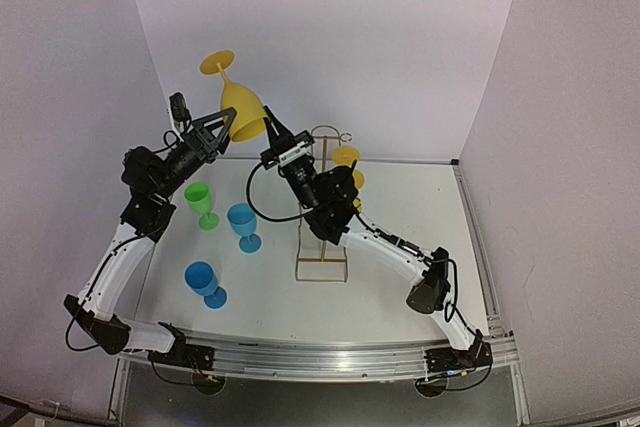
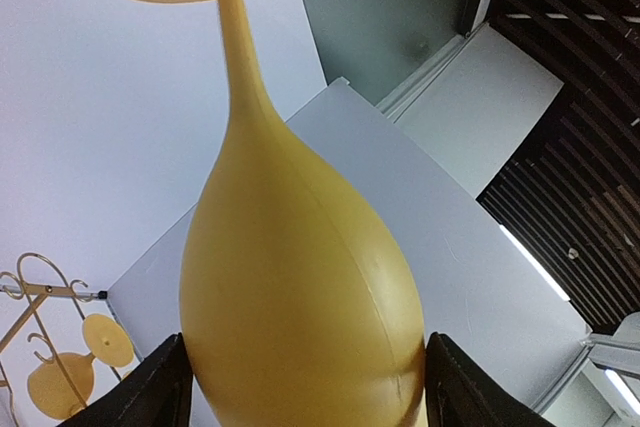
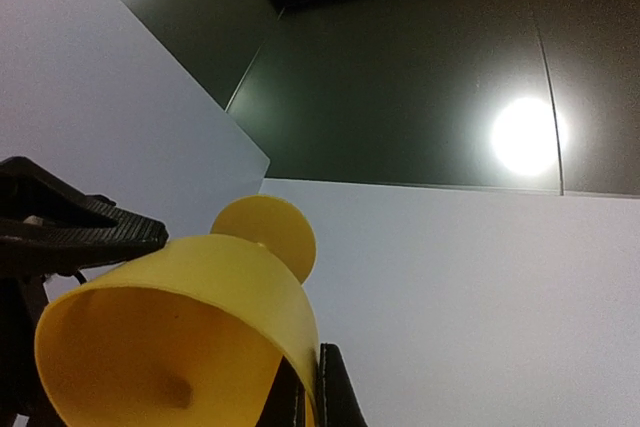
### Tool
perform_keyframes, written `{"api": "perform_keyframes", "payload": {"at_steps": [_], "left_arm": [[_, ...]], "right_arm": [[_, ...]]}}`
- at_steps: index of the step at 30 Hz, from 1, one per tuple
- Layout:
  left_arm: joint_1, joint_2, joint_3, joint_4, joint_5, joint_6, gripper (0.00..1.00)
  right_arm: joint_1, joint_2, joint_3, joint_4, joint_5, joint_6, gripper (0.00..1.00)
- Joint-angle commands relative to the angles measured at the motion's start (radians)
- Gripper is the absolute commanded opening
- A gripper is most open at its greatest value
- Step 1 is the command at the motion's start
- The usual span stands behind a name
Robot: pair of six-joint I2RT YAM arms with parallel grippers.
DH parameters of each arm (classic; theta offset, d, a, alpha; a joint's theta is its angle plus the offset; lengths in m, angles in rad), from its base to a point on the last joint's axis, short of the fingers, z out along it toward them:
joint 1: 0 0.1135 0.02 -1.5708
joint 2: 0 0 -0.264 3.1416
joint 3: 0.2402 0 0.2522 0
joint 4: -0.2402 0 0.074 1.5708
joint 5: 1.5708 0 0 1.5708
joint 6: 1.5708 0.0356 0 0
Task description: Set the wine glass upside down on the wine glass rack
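**Top view.** The wine glass (image 1: 243, 107) hangs in the air over the far-left part of the tabletop (image 1: 400, 197), carried between both my arms. My left pincer (image 1: 230, 125) straddles the bowl. My right pincer (image 1: 272, 133) is on the rim. The long axis leans, with the foot up toward the far-left corner and the mouth down toward the near right, so the glass is nearly inverted. The wine glass rack (image 1: 322, 260) stands mid-tabletop toward the far edge, just beside my right arm. Another yellow glass (image 1: 347, 157) already hangs on it.

**Left wrist.** My fingers (image 2: 160, 392) sit wide apart, flanking the widest part of the bowl (image 2: 300, 297) and right up against it. I cannot tell whether they are pressing. The stem runs away from me to the foot, and the rack's wire (image 2: 45, 289) shows low on the left.

**Right wrist.** My pincer is together on the thin rim wall, with one finger (image 3: 328, 392) against the glass (image 3: 200, 297), whose open mouth faces my camera.

**Handling.** It looks like opaque moulded plastic. I judge it to be light, stiff, smooth enough to slip, and hardy. I would hold it around the bowl, which leaves the stem and foot free for the rack.
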Motion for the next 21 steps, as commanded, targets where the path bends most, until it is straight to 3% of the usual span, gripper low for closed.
{"api": "perform_keyframes", "payload": {"at_steps": [1, 5, 7, 9, 12, 21], "left_arm": [[-0.017, -0.004, 0.002, -0.022, 0.030, 0.016, 0.45], [-0.017, -0.024, -0.033, -0.035, 0.027, 0.029, 0.35], [-0.017, -0.029, -0.051, -0.036, 0.042, 0.030, 0.43], [-0.017, -0.032, -0.066, -0.036, 0.062, 0.031, 0.58], [-0.018, -0.028, -0.082, -0.017, 0.115, 0.020, 0.69], [-0.017, -0.022, -0.084, 0.031, 0.149, 0.016, 0.80]], "right_arm": [[0.046, -0.001, -0.085, -0.127, -0.173, -0.097, 0.00], [0.045, -0.024, -0.123, -0.136, -0.183, -0.144, 0.00], [0.046, -0.019, -0.108, -0.140, -0.180, -0.176, 0.00], [0.046, -0.007, -0.076, -0.157, -0.184, -0.225, 0.00], [0.047, 0.003, -0.044, -0.196, -0.203, -0.289, 0.00], [0.052, 0.012, -0.030, -0.229, -0.219, -0.367, 0.00]]}}
